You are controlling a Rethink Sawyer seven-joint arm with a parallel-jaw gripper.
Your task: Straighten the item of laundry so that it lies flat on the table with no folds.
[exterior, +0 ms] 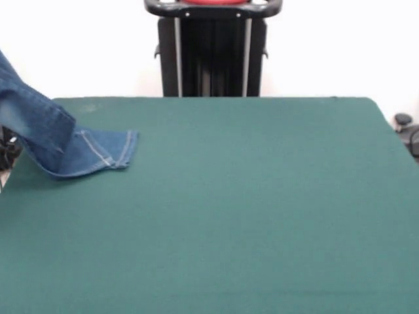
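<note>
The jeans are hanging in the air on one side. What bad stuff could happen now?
1. Only a leg cuff of the jeans touches the table, close to its edge; the rest rises out of the picture, so they might land half off the table.
2. They could drop in a crumpled, folded heap instead of flat.
3. What holds them up is hidden, and no gripper shows, so I cannot tell how steady that hold is.

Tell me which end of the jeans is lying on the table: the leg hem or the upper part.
The leg hem, with its pale stitching, lies on the green table near the picture's left edge. The rest of the jeans rises up and out of frame at left.
</note>
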